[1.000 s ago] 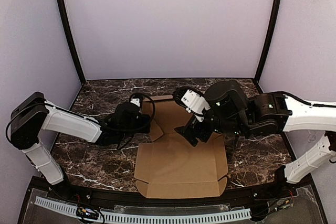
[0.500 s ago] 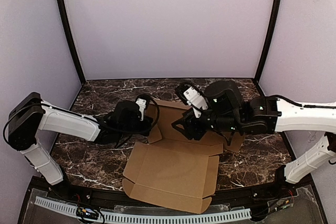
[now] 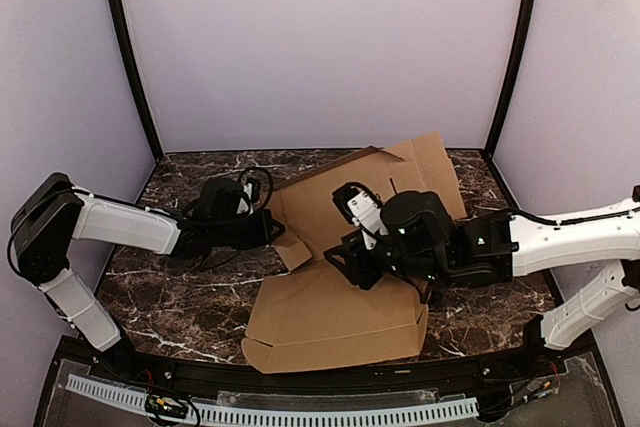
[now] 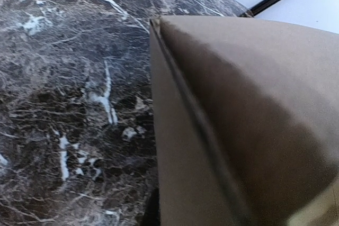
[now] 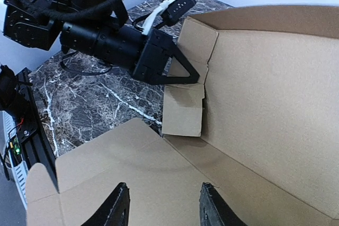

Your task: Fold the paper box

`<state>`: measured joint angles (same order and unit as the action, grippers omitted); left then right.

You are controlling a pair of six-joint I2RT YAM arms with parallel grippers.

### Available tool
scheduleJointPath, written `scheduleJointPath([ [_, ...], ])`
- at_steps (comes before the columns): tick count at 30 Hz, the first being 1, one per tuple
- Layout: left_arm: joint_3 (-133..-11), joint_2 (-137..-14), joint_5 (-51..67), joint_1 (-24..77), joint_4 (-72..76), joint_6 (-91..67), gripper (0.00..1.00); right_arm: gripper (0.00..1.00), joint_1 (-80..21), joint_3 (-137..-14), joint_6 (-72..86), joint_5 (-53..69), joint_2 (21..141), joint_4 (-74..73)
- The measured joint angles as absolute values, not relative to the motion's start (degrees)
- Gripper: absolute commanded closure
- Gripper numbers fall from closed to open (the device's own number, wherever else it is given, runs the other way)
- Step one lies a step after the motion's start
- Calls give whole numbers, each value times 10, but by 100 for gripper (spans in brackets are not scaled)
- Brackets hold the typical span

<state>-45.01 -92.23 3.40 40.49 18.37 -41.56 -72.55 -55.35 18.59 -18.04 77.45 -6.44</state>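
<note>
**Q:** Left gripper point(image 3: 272, 230), from above?
**A:** Clamped on a side flap of the paper box point(image 3: 330, 317). The box lies on the marble table point(image 3: 150, 287) with its rear panel tilted up.
**Q:** Left wrist?
**A:** Cardboard fills its right half, no fingers visible.
**Q:** Right wrist?
**A:** The right gripper point(image 5: 163, 207) hovers over the flat panel, fingers apart and holding nothing.

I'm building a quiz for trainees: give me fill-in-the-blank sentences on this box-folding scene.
The paper box is brown ___. Its rear panel tilts ___, off the table. The right tool hangs over the box with its fingers ___. The left tool meets the box's ___ edge.
Missing: cardboard; up; apart; left.
</note>
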Motion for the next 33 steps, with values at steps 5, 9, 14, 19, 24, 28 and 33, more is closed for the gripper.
scheduleJointPath([
  [5,-432,-922,129,400,257,-470,99,58,-730,-541,190,-206,773,-64],
  [9,-417,-922,162,400,312,-496,99,58,-736,-541,189,-223,769,-65],
  [14,-407,-922,173,399,338,-499,99,57,-739,-541,185,-235,762,-65],
  [19,-409,-908,150,402,312,-453,99,46,-741,-542,168,-237,757,-65],
  [24,-434,-888,67,437,234,-361,99,29,-746,-566,102,-230,752,-81],
  [28,-453,-887,-18,461,192,-293,99,22,-749,-617,33,-236,745,-131],
  [33,-458,-887,-119,476,155,-218,99,3,-750,-674,-50,-250,714,-191],
])
